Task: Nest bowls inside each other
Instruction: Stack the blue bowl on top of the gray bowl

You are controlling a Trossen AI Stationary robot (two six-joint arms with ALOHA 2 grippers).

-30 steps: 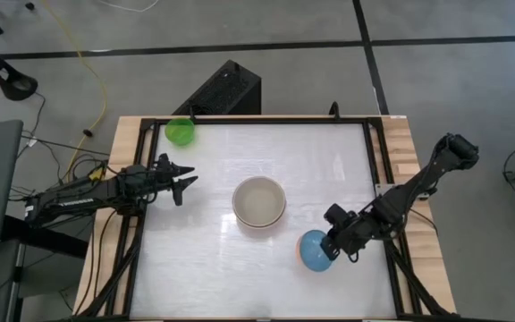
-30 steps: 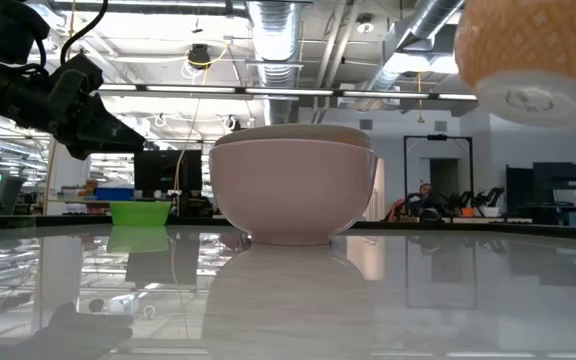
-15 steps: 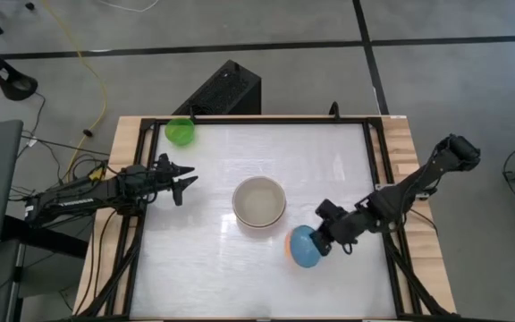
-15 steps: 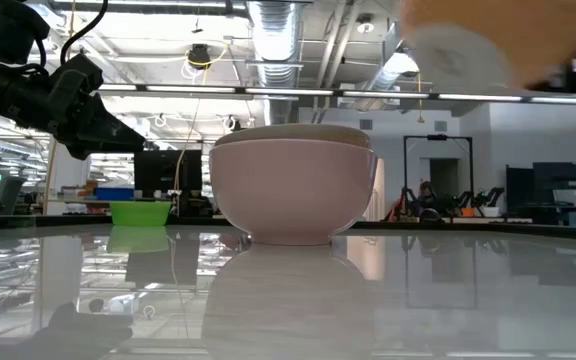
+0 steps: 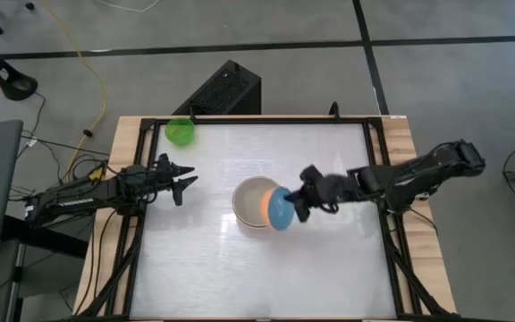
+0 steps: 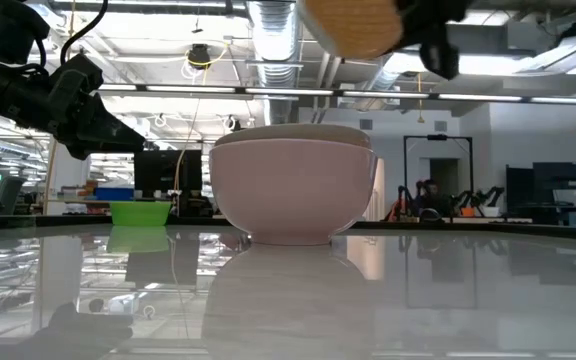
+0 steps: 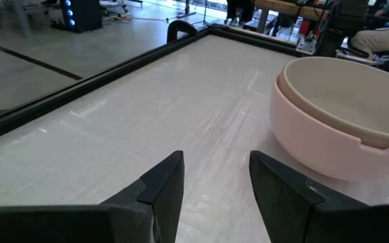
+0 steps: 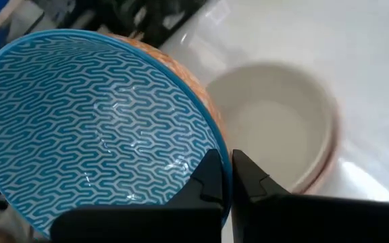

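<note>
Since the earlier frames, the blue bowl [image 5: 280, 208] has been carried by the right claw [image 5: 299, 202] from the right side of the bench [image 5: 329, 268] toward the middle, and it is now held in the air over the right edge of the stacked bowls. The left arm has not been moved in this time.

The right claw is clamped on the rim of the blue bowl, with its fingers [image 8: 211, 177] pressed together on the edge, one inside and one outside. The bowl is tilted strongly, so that its inside with the blue wave pattern [image 8: 93, 128] is turned toward the wrist camera, and its orange outside [image 6: 353, 25] is seen from the low view, well above the stack.

In the middle of the bench the grey-beige bowl [image 5: 258, 198] is seated inside the pink-salmon bowl [image 6: 293, 195], and both are standing upright. From the left wrist view the beige rim [image 7: 346, 88] is seen a little above the pink rim.

The green bowl [image 5: 180, 131] is standing alone near the far left corner of the bench, well apart from the stack.

The left claw [image 5: 184, 179] is held above the left part of the bench, between the green bowl and the stack, with its fingers [image 7: 164, 185] apart and nothing between them.
</note>
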